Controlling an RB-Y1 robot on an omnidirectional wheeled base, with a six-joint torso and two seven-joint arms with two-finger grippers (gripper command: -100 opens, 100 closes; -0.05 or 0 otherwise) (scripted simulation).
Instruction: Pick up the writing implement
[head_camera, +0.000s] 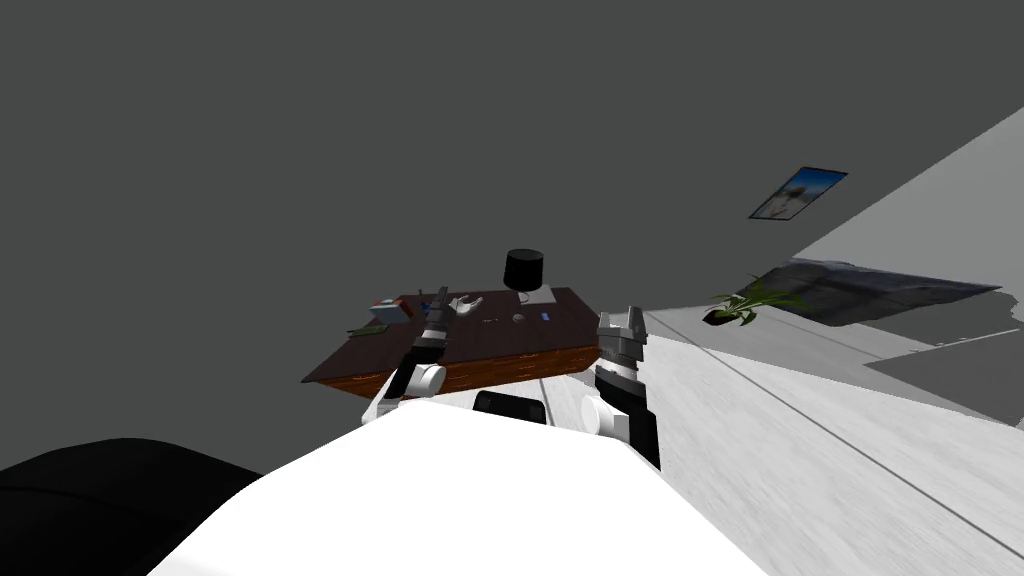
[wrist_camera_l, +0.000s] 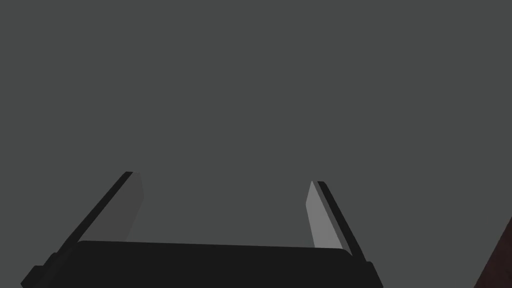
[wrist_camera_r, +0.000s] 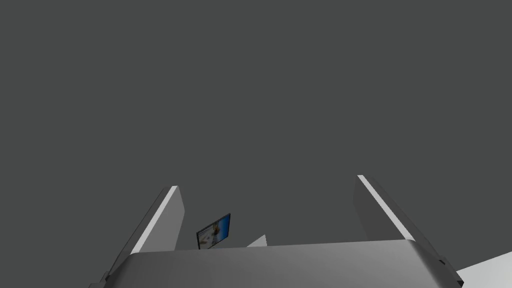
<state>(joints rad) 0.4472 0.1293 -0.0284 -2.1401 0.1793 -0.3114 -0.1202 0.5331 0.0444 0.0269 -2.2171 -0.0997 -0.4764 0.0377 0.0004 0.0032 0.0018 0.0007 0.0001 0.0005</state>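
Open dark grey background lies behind a brown wooden bench (head_camera: 470, 345). The floor (head_camera: 800, 420) is pale grey with thin dark seams. A potted plant (head_camera: 745, 303) stands near the bench, and a framed picture (head_camera: 798, 193) hangs above it.

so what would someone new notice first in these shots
The dark wooden desk in the middle, scattered with small items, with a black cylinder at its far edge. Both arms reach toward it, the left tool and right tool open. Off to the right, a green potted plant sits on the floor below a framed picture.
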